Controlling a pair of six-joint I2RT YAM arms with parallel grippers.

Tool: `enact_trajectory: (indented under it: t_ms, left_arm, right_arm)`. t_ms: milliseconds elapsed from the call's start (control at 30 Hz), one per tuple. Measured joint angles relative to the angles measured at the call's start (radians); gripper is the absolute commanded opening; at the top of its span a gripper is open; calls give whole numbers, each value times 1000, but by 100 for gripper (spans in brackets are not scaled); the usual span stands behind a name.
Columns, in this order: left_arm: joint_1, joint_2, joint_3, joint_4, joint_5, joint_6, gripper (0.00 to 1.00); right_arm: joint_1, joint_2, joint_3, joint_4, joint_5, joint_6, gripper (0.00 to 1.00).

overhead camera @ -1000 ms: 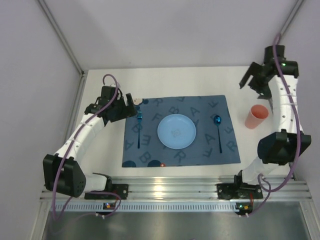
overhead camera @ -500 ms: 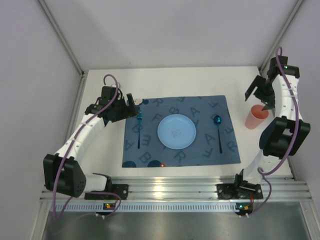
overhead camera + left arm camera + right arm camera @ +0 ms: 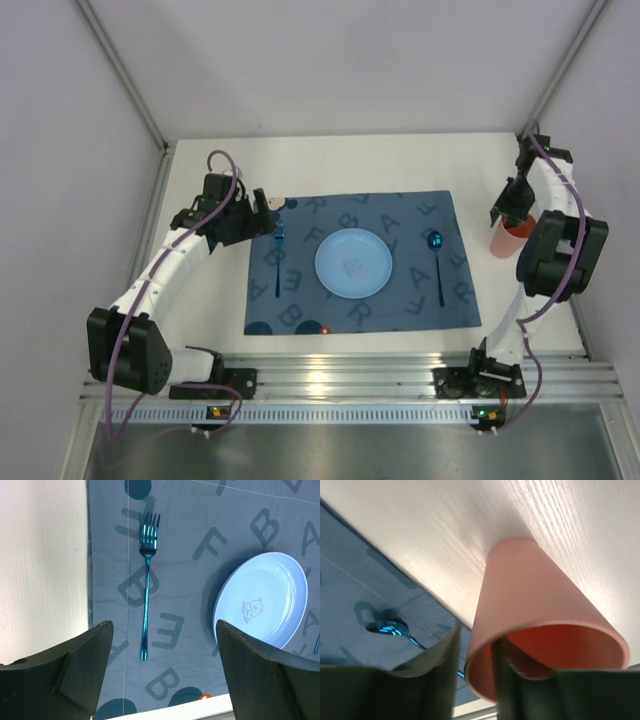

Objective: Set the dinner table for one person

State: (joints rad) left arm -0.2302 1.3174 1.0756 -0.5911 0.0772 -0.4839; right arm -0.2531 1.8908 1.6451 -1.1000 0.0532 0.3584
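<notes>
A pink cup (image 3: 510, 238) stands upright on the white dinner table (image 3: 400, 160), just right of the blue lettered placemat (image 3: 400, 300). My right gripper (image 3: 512, 215) comes down on its rim. In the right wrist view one finger is inside the cup (image 3: 540, 605) and the other outside, and the right gripper (image 3: 479, 637) is closing on the cup's wall. On the mat lie a light blue plate (image 3: 352, 263), a blue fork (image 3: 279, 255) to its left and a blue spoon (image 3: 436, 262) to its right. My left gripper (image 3: 268, 215) hovers open above the fork (image 3: 146, 595), holding nothing.
A silver slotted rail (image 3: 340, 380) runs along the table's near edge, with both arm bases bolted to it. Grey walls close in the table at the back and on both sides. The cup stands close to the right wall.
My right gripper has come down from above and behind the cup onto its rim, and its jaws are closing from wide open. The left arm has not moved.
</notes>
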Motion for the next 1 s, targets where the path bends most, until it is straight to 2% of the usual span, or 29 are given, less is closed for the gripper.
enact_trajectory:
  t_ms: [100, 267, 367, 533, 700, 800, 1000]
  left_arm:
    - [0, 0, 0, 0, -3, 0, 89]
    - [0, 0, 0, -1, -12, 1, 89]
    - [0, 0, 0, 1, -13, 1, 89]
    - [0, 5, 0, 9, -6, 0, 88]
    - [0, 41, 11, 10, -1, 2, 88]
    - [0, 53, 27, 8, 0, 6, 88]
    - [0, 53, 43, 7, -7, 9, 89]
  right_arm:
    - [2, 29, -3, 11, 17, 2, 0]
    - [8, 35, 45, -13, 66, 0, 0]
    - [30, 43, 157, -76, 97, 2, 0]
    - [209, 44, 358, -121, 128, 20, 0]
    - [415, 98, 455, -120, 84, 58, 0]
    - [463, 172, 472, -116, 57, 80, 0]
    - [481, 332, 471, -102, 37, 113, 0]
